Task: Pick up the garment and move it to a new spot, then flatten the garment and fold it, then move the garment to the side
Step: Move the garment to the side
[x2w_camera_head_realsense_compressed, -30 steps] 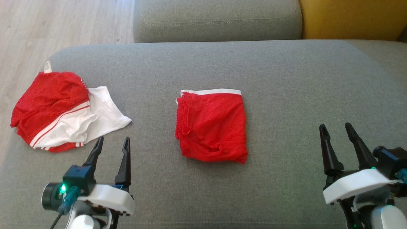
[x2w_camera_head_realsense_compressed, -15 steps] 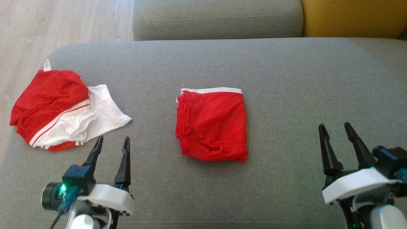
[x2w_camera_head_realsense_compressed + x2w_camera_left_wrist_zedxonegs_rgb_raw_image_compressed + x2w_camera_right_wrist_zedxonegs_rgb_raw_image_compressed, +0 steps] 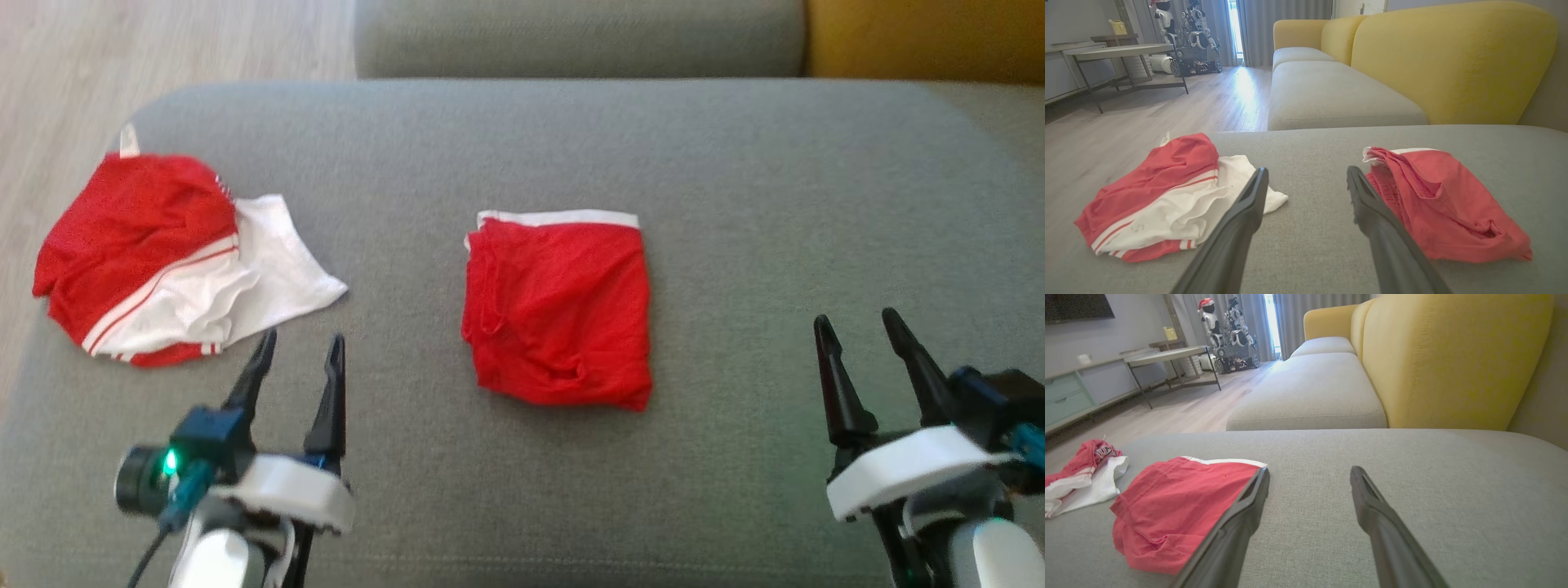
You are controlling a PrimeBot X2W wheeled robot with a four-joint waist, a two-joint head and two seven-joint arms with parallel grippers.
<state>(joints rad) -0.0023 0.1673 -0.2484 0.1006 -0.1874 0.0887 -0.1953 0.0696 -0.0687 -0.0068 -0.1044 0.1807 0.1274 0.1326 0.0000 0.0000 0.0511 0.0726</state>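
Note:
A red garment point(image 3: 559, 314) with a white waistband lies folded into a rough square in the middle of the grey cushion point(image 3: 735, 204). It also shows in the left wrist view point(image 3: 1437, 200) and the right wrist view point(image 3: 1180, 502). My left gripper point(image 3: 303, 336) hovers open near the front edge, left of the garment, with nothing between its fingers point(image 3: 1307, 170). My right gripper point(image 3: 853, 317) is open and empty as well point(image 3: 1310, 470), well to the garment's right.
A crumpled red and white garment point(image 3: 163, 261) lies at the cushion's left end point(image 3: 1163, 196). Behind are another grey seat cushion point(image 3: 571, 37) and a yellow backrest point(image 3: 922, 37). Wooden floor point(image 3: 163, 49) runs past the left edge. A table point(image 3: 1122, 51) stands far off.
The whole head picture has shifted slightly, so the camera moved. Both garments lie where they were, and both grippers stay open in place.

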